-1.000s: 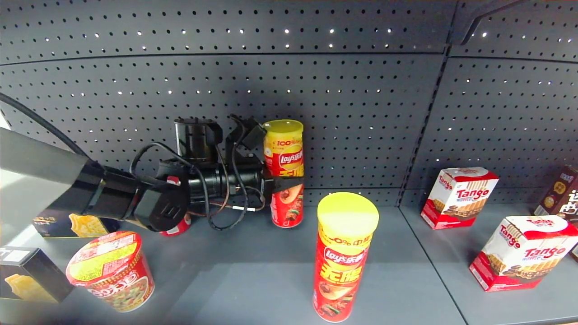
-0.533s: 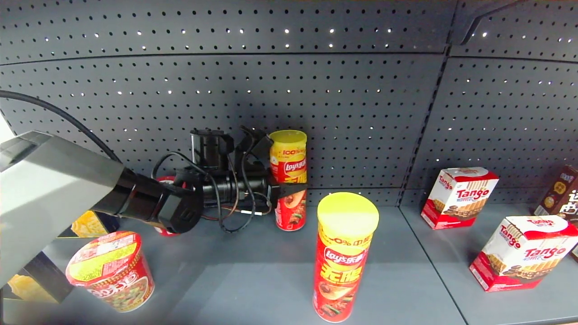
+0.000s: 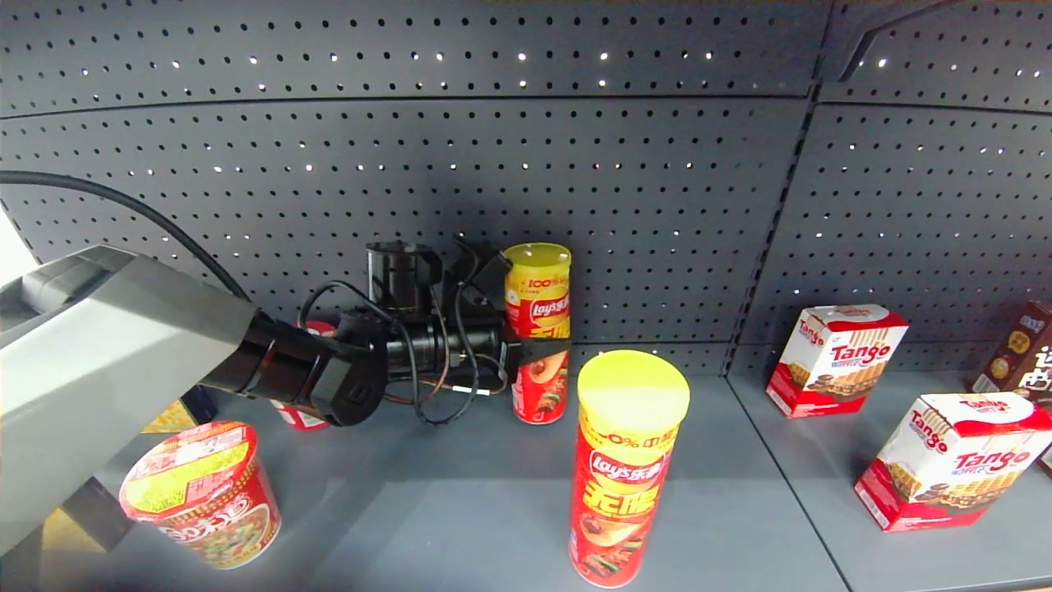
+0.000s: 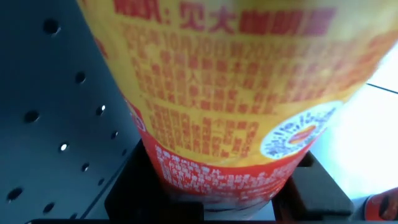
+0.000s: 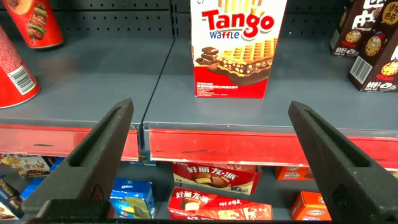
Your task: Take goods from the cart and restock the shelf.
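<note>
one chip can (image 3: 539,300) clamped upright in left end effector (image 3: 540,351), near pegboard (image 3: 657,205)

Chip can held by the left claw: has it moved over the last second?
Yes. The held chip can in the left claw has shifted right and lower, nearer the front chip can, which stayed put.

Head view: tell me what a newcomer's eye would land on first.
The left gripper, shut on a red chip can at the back of the shelf, close to the pegboard. Next comes a matching can with a bright yellow lid, standing nearer the front, and then a red noodle cup at front left.
</note>
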Tool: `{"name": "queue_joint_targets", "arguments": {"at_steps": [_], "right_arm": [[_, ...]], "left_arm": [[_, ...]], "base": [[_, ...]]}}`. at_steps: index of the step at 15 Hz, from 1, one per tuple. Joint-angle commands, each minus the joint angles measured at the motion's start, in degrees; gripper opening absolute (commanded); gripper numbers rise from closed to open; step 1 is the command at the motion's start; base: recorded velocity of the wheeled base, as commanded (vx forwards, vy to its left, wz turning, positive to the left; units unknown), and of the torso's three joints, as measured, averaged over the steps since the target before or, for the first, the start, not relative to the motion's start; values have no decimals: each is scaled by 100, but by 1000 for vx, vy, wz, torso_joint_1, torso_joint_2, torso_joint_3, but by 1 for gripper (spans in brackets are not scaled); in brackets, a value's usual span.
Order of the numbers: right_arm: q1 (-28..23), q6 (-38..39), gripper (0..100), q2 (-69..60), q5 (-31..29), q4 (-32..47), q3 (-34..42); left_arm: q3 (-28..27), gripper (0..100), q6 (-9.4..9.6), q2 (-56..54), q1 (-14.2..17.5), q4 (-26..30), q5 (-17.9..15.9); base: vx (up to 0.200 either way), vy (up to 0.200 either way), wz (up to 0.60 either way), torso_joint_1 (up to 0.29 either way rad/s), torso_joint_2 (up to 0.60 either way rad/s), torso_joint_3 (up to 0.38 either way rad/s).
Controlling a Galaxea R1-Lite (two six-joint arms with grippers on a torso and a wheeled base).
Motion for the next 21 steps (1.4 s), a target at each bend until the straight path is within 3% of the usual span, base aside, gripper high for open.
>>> {"name": "queue_joint_targets", "arguments": {"at_steps": [1,4,5,10,14,17,21], "right_arm": [[0,0,100,-2,1,-4,0],[0,0,100,-2,1,-4,0],[0,0,100,-2,1,-4,0],[0,0,100,-2,1,-4,0],[0,0,100,-2,1,-4,0],[0,0,100,-2,1,-4,0],[0,0,100,-2,1,-4,0]], "left_arm": [[-34,0,11,15,-22,6,8],[-26,0,28,15,-22,15,34],[-8,100,28,6,-22,6,26],[168,100,46,-100,13,-47,17],[897,100,63,-539,136,-346,26],[1354,100,520,-785,400,-346,34],[1407,100,617,-908,786,-346,43]], "base": [[0,0,0,0,0,0],[0,0,0,0,0,0],[0,0,0,0,0,0],[0,0,0,0,0,0],[0,0,0,0,0,0],[0,0,0,0,0,0],[0,0,0,0,0,0]]}}
